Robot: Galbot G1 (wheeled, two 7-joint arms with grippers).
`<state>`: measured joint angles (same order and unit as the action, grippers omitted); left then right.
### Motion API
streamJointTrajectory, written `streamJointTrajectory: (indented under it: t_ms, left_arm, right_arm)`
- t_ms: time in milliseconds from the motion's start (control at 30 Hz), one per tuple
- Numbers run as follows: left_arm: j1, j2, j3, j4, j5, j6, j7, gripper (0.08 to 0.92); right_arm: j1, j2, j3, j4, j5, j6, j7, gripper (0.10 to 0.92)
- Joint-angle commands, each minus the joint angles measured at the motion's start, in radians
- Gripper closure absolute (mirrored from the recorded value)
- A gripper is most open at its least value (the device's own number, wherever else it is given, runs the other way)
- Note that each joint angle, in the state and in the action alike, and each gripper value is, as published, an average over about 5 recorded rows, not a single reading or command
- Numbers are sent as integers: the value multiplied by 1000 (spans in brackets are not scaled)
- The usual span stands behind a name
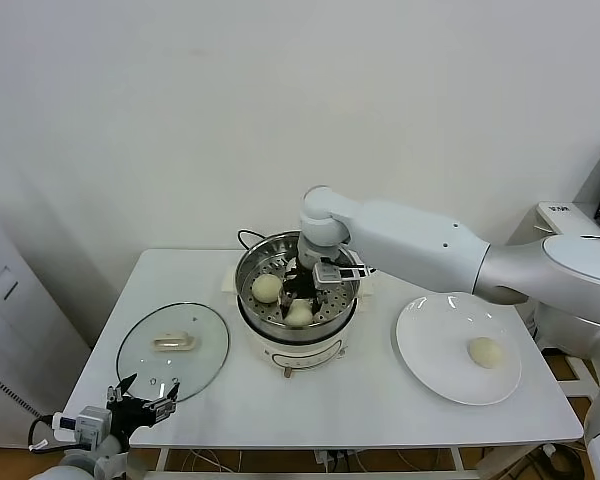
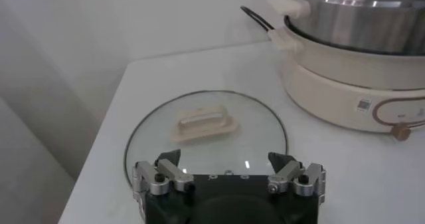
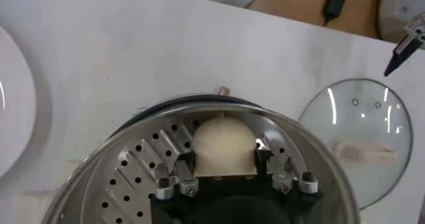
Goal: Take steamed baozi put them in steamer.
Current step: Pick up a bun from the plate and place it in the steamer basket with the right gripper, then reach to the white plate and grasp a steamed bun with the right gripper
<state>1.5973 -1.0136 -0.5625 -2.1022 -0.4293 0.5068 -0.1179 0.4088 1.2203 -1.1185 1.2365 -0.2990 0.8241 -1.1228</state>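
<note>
Right now our right gripper (image 1: 310, 283) reaches down inside the steamer (image 1: 298, 300), its fingers (image 3: 184, 167) opening on either side of a steamed baozi (image 3: 224, 145) just above the perforated tray (image 3: 143, 165). Two more buns (image 1: 267, 288) lie in the pot, and a fourth bun (image 1: 484, 351) sits on the white plate (image 1: 430, 360). Our left gripper (image 2: 227, 175) waits with fingers apart near the glass lid (image 2: 206, 129).

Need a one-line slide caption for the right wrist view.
Right gripper opens its fingers around a bun on the steamer's perforated tray, glass lid lying alongside.
</note>
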Motion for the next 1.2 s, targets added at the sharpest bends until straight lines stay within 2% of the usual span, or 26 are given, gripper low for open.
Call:
streamJointTrajectory:
  t_ms: [33,200,300,500,733,833,1200]
  left_arm:
    - [-1,1,1,2,0,0,0,177]
    - [-3,1,2,3,-1,1,0,177]
    - [-4,2,2,1,-2,3,0,177]
    - [2,5,-5,-4,-4,4,0,177]
    - [9,10,-10,-10,-5,5,0,177]
    - [8,9,-11,-13,-5,7,0,177]
    - [6,5,-11,-23,-5,12,0,177]
  right_arm:
    - [-27,-1,24,-13,-39,49,11,382]
    - [16,-18,60,-44,0,38,13,248]
    - [59,-48,77,-76,68,-35,15,210]
    - [168,-197,-2,-83,289,-358,9,203]
    - [300,-378,-219,-71,532,-638,-51,203]
    - [306,-447,-252,-91,556,-691,-72,203]
    - [229,-630,-301,-154,568,-705,-159,203]
